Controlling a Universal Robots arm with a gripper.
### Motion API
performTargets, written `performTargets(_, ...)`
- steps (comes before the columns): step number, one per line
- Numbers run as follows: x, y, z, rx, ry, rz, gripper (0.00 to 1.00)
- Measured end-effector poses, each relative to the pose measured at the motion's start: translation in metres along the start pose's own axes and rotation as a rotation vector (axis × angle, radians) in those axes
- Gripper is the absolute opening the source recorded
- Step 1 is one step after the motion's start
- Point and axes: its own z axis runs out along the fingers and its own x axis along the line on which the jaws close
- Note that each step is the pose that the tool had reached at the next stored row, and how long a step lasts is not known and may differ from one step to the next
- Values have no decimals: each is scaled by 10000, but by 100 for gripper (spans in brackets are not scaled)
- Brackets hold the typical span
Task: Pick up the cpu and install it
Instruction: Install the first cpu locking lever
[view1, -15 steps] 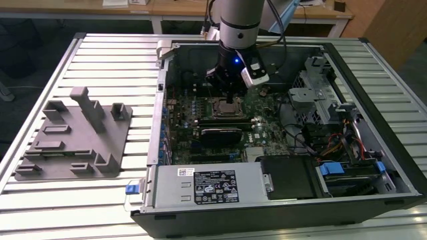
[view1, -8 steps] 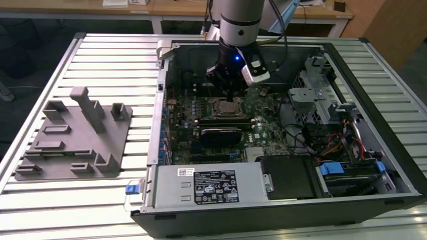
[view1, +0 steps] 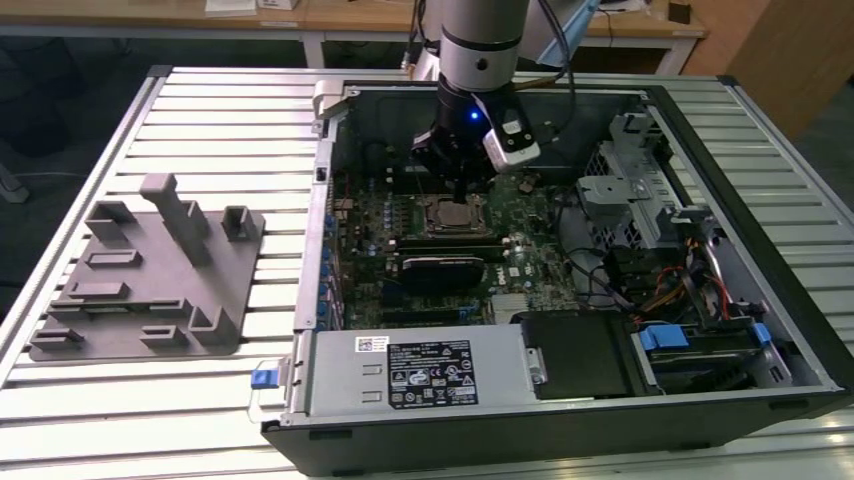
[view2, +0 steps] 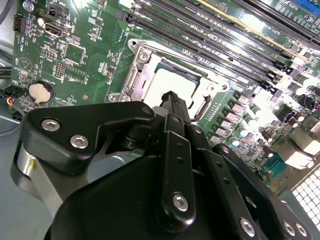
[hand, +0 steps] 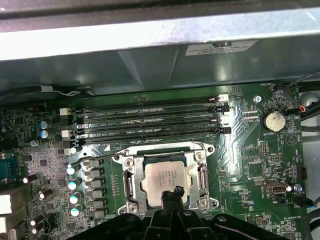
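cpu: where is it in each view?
Exterior view: cpu on the motherboard, under the gripper.
Second wrist view: cpu just beyond the gripper, short of the memory slots.
First wrist view: cpu between gripper and memory slots.
Shared landmark: metal socket frame around it.

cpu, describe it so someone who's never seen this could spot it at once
Inside the open computer case lies a green motherboard; beside its long memory slots sits a metal-framed socket. The cpu is the flat silver-grey square in that frame, the only shiny plate among small components.
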Motion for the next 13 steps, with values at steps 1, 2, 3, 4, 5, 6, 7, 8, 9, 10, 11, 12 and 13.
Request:
performTargets(1, 0, 0, 0, 0, 0, 0, 11)
performTargets(2, 0, 0, 0, -1, 0, 0, 11)
performTargets(3, 0, 0, 0, -1, 0, 0, 11)
performTargets(4, 0, 0, 0, 0, 0, 0, 11)
performTargets(5, 1, 0, 0, 0, 0, -1, 11)
performTargets(6, 5, -1, -1, 1, 1, -1, 11)
performTargets(7, 10, -1, -1, 1, 0, -1, 11)
performTargets(8, 21, -3, -2, 0, 1, 0, 11)
performTargets(9, 36, -4, -1, -3, 0, -1, 11)
performTargets(10, 59, -7, -2, -3, 0, 0, 11)
performTargets(11, 79, -9, -1, -6, -2, 1, 11)
performTargets(12, 96, -10, -1, -7, -2, 0, 11)
performTargets(13, 114, -12, -2, -8, -2, 0, 11)
